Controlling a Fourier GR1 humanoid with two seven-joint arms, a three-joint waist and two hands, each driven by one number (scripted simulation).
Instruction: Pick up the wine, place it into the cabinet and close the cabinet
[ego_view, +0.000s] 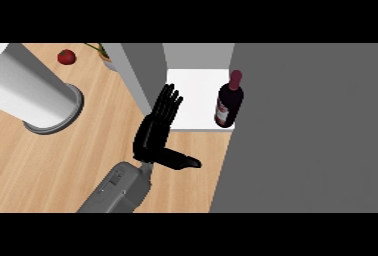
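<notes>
Wooden counter (59, 160) beneath us. Cabinet (196, 56) open, white shelf (193, 95) showing. Wine (228, 102) upright on shelf, near its right edge. Our left hand (156, 131) beside shelf's left edge, fingers straight, thumb spread, apart from wine.

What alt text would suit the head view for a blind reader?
A dark wine bottle stands on the white shelf of the open cabinet. The robot's open left hand hovers beside it, not touching.
</notes>
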